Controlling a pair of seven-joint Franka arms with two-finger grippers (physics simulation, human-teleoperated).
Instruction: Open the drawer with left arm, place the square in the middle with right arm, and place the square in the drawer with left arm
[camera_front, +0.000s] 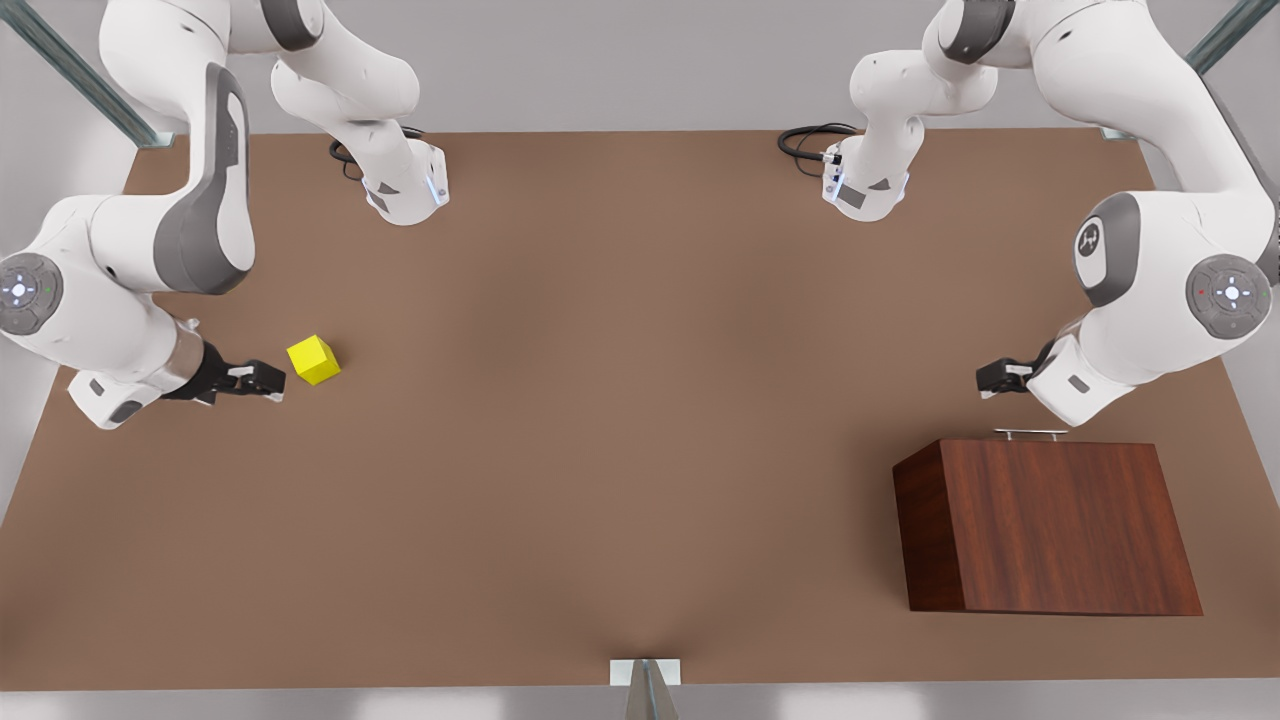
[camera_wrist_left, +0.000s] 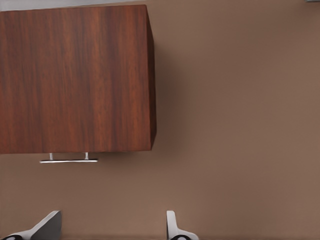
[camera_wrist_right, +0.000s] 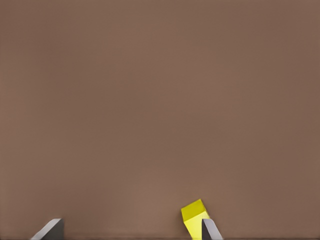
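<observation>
The square (camera_front: 313, 360) is a small yellow cube lying on the brown tabletop (camera_front: 620, 400) at the front view's left. My right gripper (camera_front: 262, 380) hovers just short of it, open and empty. In the right wrist view the square (camera_wrist_right: 194, 212) sits close by one fingertip (camera_wrist_right: 209, 229). The drawer is shut inside the dark wooden cabinet (camera_front: 1050, 525) at the front view's right, with its silver handle (camera_front: 1030, 433) facing the arm. My left gripper (camera_front: 1000, 378) hangs open a little away from that handle (camera_wrist_left: 69, 160), off to one side of it.
The two arm bases (camera_front: 405, 190) stand at the table's back edge with black cables (camera_front: 810, 140) beside them. A small metal bracket (camera_front: 645, 672) sits at the front edge. Bare tabletop stretches between the square and the cabinet (camera_wrist_left: 75, 75).
</observation>
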